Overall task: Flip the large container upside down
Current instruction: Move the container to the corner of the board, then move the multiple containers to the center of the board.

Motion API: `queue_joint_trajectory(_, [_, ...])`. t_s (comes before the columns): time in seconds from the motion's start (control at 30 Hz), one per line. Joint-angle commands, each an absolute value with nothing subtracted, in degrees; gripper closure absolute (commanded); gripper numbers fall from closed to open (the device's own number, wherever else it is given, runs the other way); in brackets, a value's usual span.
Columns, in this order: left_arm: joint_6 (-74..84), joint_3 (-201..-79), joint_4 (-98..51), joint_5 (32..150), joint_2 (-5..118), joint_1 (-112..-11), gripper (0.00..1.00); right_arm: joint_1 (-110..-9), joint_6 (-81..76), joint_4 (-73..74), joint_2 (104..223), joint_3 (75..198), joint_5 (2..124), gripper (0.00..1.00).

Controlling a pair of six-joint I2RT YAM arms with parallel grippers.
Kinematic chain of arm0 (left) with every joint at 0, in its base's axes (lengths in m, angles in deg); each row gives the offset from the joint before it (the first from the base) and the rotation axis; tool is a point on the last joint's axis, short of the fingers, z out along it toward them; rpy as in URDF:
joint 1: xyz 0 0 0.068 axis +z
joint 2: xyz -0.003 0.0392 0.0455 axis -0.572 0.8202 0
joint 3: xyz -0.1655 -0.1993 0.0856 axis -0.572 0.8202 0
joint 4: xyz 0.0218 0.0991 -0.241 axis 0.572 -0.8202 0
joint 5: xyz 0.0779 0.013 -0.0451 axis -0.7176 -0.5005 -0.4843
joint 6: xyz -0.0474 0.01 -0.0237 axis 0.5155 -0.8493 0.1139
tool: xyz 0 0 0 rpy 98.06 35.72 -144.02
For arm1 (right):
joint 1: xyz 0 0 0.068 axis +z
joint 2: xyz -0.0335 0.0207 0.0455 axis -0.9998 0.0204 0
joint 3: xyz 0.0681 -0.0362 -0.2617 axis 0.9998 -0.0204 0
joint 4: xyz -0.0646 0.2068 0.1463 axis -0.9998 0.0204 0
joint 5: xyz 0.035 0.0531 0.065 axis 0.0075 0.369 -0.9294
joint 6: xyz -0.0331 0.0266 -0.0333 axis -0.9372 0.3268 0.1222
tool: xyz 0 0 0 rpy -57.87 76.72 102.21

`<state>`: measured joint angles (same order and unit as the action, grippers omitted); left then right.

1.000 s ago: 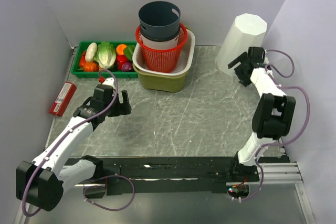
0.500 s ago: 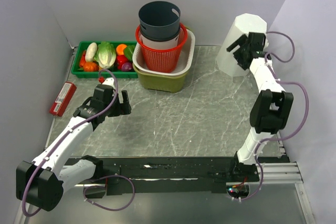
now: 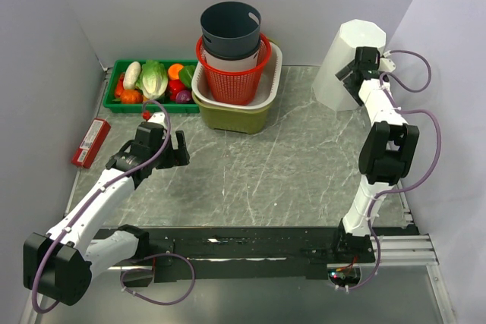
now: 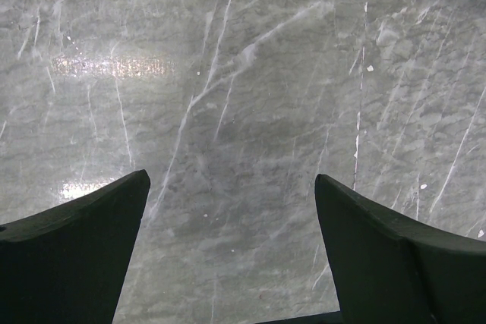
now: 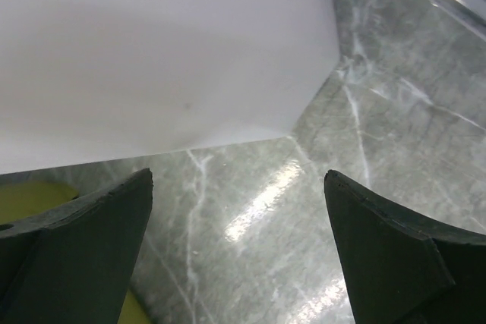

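- Pale lilac walls (image 3: 45,36) close in a grey, white-veined marble-look surface (image 3: 288,165) on the left, far and right sides.
- At its far right corner stands the large white plastic container (image 3: 345,58). It is faceted and tapered, with the narrower flat end upward and the wider end down on the stone.
- The right tool (image 3: 351,73) is raised beside the container's right flank, about halfway up its wall. From above, contact between them cannot be judged.
- The right wrist view shows its two dark fingers (image 5: 76,248) spread wide and gripping nothing. The container's white wall fills the upper part of that view, its bottom edge resting on the stone.
- The left tool (image 3: 173,149) hangs over the left middle of the stone, well apart from the container. Its dark fingers (image 4: 68,248) are also spread wide, with only veined stone between them.
- Along the far edge sits a green plastic tray (image 3: 152,108) of toy vegetables.
- Just right of the tray is a stack: an olive-green tub (image 3: 231,121), a cream basket (image 3: 272,73), a red mesh basket (image 3: 231,87) and a dark grey bucket (image 3: 230,24) on top.
- A flat red packet (image 3: 91,142) lies by the left wall.
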<state>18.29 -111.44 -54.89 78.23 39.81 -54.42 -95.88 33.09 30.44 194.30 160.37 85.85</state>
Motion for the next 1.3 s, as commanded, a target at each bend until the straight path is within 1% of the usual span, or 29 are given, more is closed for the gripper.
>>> queue_joint_trajectory(0.0, [17.7, -112.9, -53.2, 78.1, 39.4, -54.1, 0.04, -96.3, 33.4, 29.1, 192.1, 160.7, 88.4, 0.0])
queue_joint_trajectory(0.17, [17.7, -112.9, -53.3, 78.0, 39.4, -54.1, 0.04, -96.5, 33.7, 33.1, 193.0, 165.8, 81.2, 0.0])
queue_joint_trajectory(0.2, [17.8, -112.9, -53.3, 78.0, 39.2, -54.1, 0.04, -95.7, 33.5, 32.8, 192.0, 164.8, 77.9, 0.0])
queue_joint_trajectory(0.27, [17.8, -112.8, -53.2, 78.0, 39.2, -54.1, 0.04, -94.1, 35.0, 32.0, 190.0, 162.1, 79.2, 0.0])
queue_joint_trajectory(0.3, [17.7, -112.7, -53.1, 78.0, 39.4, -54.1, 0.04, -92.5, 35.7, 28.5, 187.1, 157.8, 80.2, 0.0])
queue_joint_trajectory(0.4, [17.5, -112.9, -53.3, 78.5, 39.9, -54.1, 0.04, -90.4, 37.4, 18.6, 183.4, 150.4, 81.6, 0.0])
queue_joint_trajectory(0.43, [17.5, -112.9, -53.2, 78.7, 40.0, -54.1, 0.04, -89.6, 38.0, 18.2, 183.6, 150.4, 82.8, 0.0])
queue_joint_trajectory(0.57, [17.7, -112.9, -53.3, 78.0, 39.9, -54.1, 0.04, -89.1, 39.8, 22.5, 188.6, 157.7, 88.0, 0.0])
queue_joint_trajectory(0.6, [17.6, -112.8, -53.4, 77.9, 39.8, -54.1, 0.04, -89.1, 39.9, 24.3, 191.3, 162.2, 89.1, 0.0])
queue_joint_trajectory(0.7, [17.5, -112.8, -53.3, 77.6, 39.9, -54.1, 0.04, -89.1, 39.6, 29.4, 196.4, 169.8, 92.9, 0.0])
queue_joint_trajectory(0.8, [17.6, -112.9, -53.5, 77.8, 40.1, -54.1, 0.04, -89.3, 40.1, 33.0, 199.5, 174.1, 96.2, 0.0])
queue_joint_trajectory(0.9, [17.6, -112.8, -53.3, 77.9, 40.1, -54.1, 0.04, -90.1, 40.8, 34.3, 199.8, 174.6, 96.9, 0.0])
queue_joint_trajectory(1.1, [17.6, -112.8, -53.3, 78.0, 40.2, -54.1, 0.04, -91.1, 39.3, 32.8, 197.5, 170.9, 99.1, 0.0])
queue_joint_trajectory(1.2, [17.5, -112.8, -53.2, 78.0, 40.0, -54.1, 0.04, -92.3, 37.8, 31.6, 196.7, 169.7, 97.4, 0.0])
queue_joint_trajectory(1.27, [17.4, -112.9, -53.2, 78.2, 40.0, -54.1, 0.04, -92.7, 37.9, 33.2, 197.9, 171.4, 96.7, 0.0])
